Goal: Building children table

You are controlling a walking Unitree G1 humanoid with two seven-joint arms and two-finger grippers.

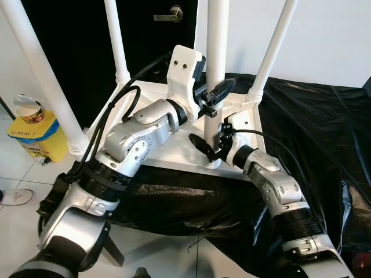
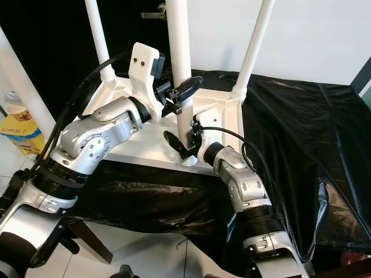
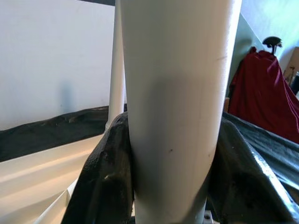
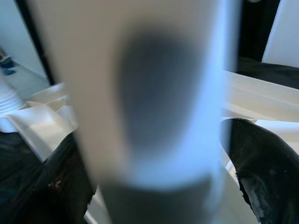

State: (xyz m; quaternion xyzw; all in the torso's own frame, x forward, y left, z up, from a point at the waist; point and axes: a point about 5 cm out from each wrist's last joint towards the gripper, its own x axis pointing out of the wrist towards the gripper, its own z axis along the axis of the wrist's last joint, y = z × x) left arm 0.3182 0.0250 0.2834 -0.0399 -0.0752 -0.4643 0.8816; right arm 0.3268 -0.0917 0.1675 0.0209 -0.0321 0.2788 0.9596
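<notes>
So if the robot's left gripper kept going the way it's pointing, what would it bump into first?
The white table leg. The left gripper already has that upright leg between its two black fingers, so it would press against the leg straight away.

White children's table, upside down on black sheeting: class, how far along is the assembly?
Three white tapered legs, such as the far right one, already stand in their corners. Both end effectors, left and right, are clamped on the fourth leg. Left: seating it and turning the upturned white tabletop over.
</notes>
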